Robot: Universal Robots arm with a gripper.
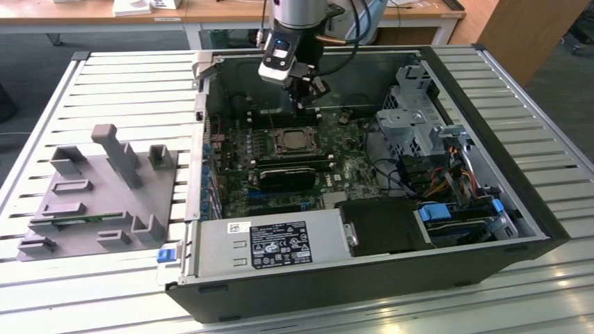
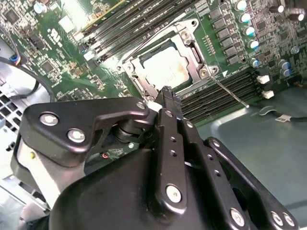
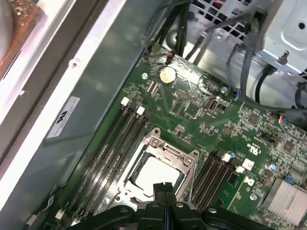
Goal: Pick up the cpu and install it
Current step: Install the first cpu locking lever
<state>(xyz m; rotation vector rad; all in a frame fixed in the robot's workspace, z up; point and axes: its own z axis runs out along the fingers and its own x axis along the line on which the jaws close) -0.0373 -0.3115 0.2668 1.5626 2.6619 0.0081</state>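
Silvery and flat, the cpu [image 2: 165,72] already lies inside the socket frame [image 2: 192,55] on the motherboard, level with its edges. Above the frame hangs the gripper [image 2: 168,98], fingers pressed together and holding nothing. Judging by this, any rise should go straight up, clear of the socket lever [image 2: 230,91] beside the frame.

The board [image 1: 278,167] is green, dotted with small silver and black parts. The cpu [image 3: 154,173] has a pale silvery top, framed by a dull silver socket [image 3: 158,148] in both wrist views. Long black slots [image 2: 225,93] run in stripes beside it. The gripper [image 2: 167,98] is matte black with silver screws. The case [image 1: 371,278] is black outside, grey-green inside. Near its front edge sits a silver box [image 1: 269,247] with a white label. The table [image 1: 557,139] is pale grey with dark parallel grooves. A grey fixture [image 1: 97,191] stands on it. Blue clips [image 1: 446,212] and orange and yellow wires [image 1: 446,170] show at the case's corner.
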